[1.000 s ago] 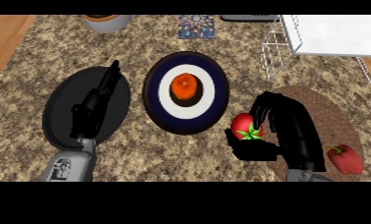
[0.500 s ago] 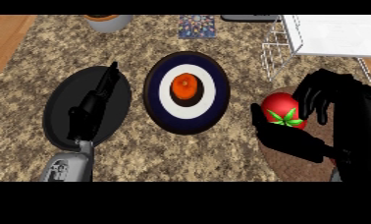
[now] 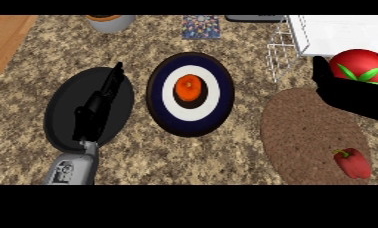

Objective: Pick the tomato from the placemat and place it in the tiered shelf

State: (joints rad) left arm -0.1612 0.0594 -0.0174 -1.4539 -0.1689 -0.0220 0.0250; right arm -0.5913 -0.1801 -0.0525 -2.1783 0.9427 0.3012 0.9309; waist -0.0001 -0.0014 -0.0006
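Now right hand point(image 3: 341, 89) curled under tomato point(image 3: 356, 65) — just below-right of tiered shelf point(image 3: 334, 34); 1 short lift away.

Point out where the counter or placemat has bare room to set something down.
Most of the brown placemat is bare; only a red pepper sits at its lower right. Open counter lies between the placemat and the ringed plate. It is crowded near the wire shelf, where the right hand holds the tomato.

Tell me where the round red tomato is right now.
In the head view the round red tomato sits at the right edge, held in the right hand beside the white wire shelf.
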